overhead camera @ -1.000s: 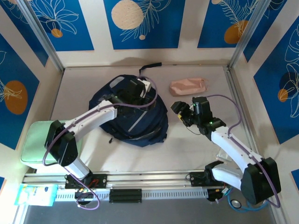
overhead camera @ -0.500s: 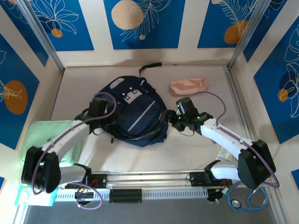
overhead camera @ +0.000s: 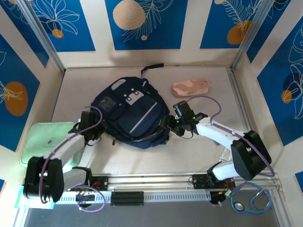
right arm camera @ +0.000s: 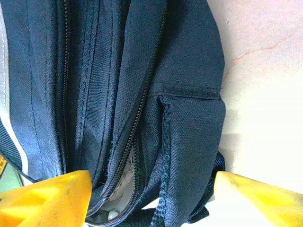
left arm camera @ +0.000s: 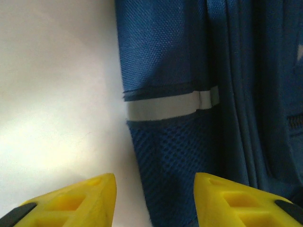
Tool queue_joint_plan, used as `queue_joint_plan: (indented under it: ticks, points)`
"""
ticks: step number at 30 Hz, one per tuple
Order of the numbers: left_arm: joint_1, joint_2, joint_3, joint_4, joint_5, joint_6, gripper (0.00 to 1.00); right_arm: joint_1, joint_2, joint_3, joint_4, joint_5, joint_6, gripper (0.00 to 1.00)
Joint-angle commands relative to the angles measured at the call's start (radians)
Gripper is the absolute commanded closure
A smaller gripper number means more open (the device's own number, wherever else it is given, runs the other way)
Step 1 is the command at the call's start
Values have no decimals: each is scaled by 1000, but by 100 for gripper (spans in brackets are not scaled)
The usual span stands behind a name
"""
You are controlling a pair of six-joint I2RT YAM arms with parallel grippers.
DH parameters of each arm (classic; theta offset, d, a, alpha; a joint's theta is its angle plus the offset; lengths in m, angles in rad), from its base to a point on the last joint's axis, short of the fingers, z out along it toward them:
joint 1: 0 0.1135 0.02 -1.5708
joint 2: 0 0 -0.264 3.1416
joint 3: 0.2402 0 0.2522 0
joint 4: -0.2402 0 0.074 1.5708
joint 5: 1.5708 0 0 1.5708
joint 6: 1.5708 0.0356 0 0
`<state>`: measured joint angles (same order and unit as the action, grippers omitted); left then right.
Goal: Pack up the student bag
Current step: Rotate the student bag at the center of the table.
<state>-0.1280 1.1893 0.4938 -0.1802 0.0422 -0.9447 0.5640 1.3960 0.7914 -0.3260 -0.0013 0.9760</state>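
Observation:
The student bag point(overhead camera: 135, 116), a dark navy backpack with a white patch and light stripes, lies flat mid-table. My left gripper point(overhead camera: 98, 131) sits low at the bag's left edge. In the left wrist view its yellow fingertips point(left arm camera: 90, 198) stand apart, the left gripper point(left arm camera: 154, 203) open, with the bag's mesh side pocket point(left arm camera: 170, 165) between them and touching neither. My right gripper point(overhead camera: 166, 126) is at the bag's lower right side. There the right gripper point(right arm camera: 151, 203) is open, straddling a fold of the bag point(right arm camera: 189, 142) beside a partly open zipper point(right arm camera: 128, 156).
A pink pouch point(overhead camera: 191, 87) lies behind my right arm. A mint-green flat item point(overhead camera: 40, 142) sits at the left table edge. A blue-and-white packet point(overhead camera: 21, 198) and a looped cable point(overhead camera: 251, 201) lie by the front rail. Walls enclose three sides.
My left arm swung off the top of the bag down to its left edge, and its jaws narrowed. My right gripper moved left until it reached the bag's right side.

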Motion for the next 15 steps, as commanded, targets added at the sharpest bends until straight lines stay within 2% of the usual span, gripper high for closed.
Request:
queue_joint_plan:
  ticks: [1, 6, 9, 14, 15]
  points:
    - [11, 62, 15, 134, 76, -31, 54, 10, 15, 22, 12, -43, 13, 31]
    - [12, 130, 28, 170, 86, -43, 61, 8, 31, 21, 10, -42, 11, 33]
    - [11, 142, 33, 185, 95, -43, 73, 5, 56, 29, 12, -51, 3, 37]
    - [7, 123, 53, 190, 141, -19, 100, -25, 121, 54, 37, -52, -30, 49]
    - [4, 113, 61, 187, 156, -13, 100, -39, 136, 65, 48, -48, -46, 51]
